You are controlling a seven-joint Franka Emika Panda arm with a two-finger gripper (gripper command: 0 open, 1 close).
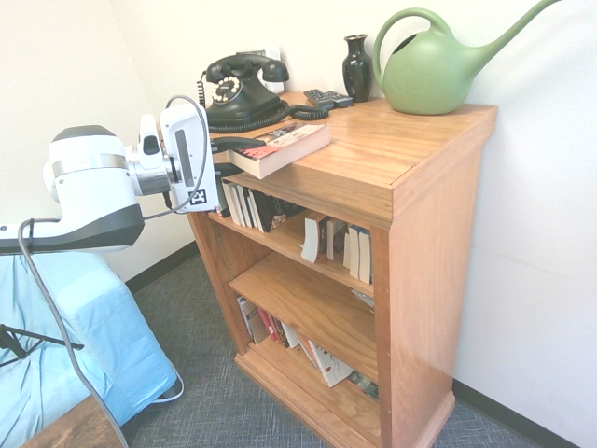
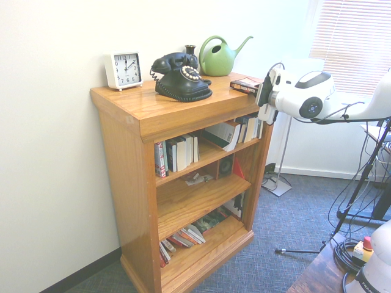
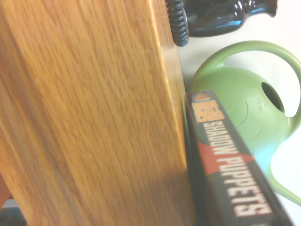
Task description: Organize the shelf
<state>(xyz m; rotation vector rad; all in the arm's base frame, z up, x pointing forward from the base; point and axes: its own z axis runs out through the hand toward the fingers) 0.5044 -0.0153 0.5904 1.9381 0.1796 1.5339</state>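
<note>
The thick paperback with dark, red-lettered cover [image 1: 284,147] is set flat on the honey-orange oak bookcase [image 1: 437,233], its spine jutting past the top's front edge, presumably so that it can be pinched there. By the white two-finger gripper [image 1: 229,157], fingers are placed above and below that overhang, a little apart, with the book between them; whether it is firmly gripped cannot be told. The green plastic watering can [image 1: 431,73] is kept at the rear edge, probably for clearance. Shelving below is likely intended.
</note>
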